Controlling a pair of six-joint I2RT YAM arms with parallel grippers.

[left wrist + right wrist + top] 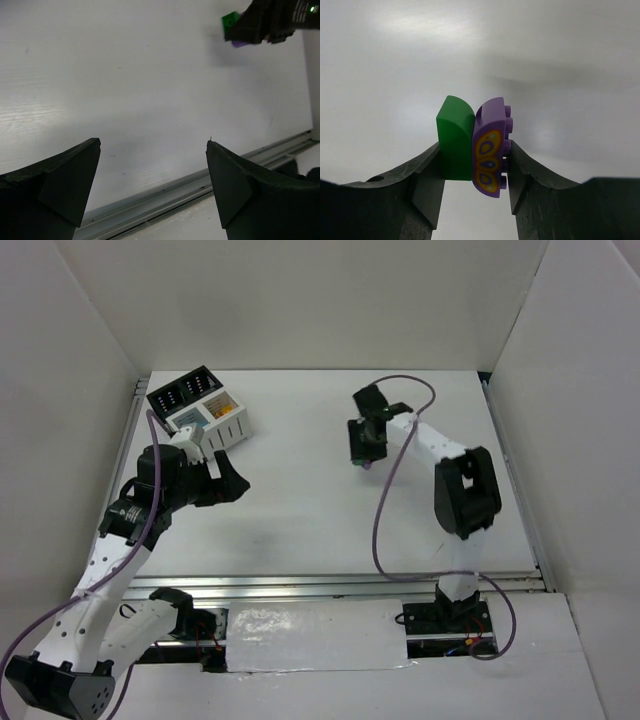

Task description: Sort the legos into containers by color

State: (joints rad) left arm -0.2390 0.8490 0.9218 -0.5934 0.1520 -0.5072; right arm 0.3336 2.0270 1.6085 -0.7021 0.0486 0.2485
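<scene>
Currently right end effector point(475, 170) clamps green lego point(454, 145) against yellow-printed purple lego point(490, 150); left end effector point(152, 145) gapes empty.

- Right wrist view: the right fingers point(555, 200) run off the bottom edge, so only their tips show.
- Left wrist view: the left fingers point(60, 192) are cropped by the bottom edge in the same way.
- Same view, top right corner: the right fingers are blurred and cut by the top edge. They hide most of a green brick point(230, 20) and a purple brick point(240, 44).
- Overhead view: both bricks sit under the right fingers, with only a green and a purple speck showing. What lies in the bins point(232, 430) is too small to tell.
</scene>
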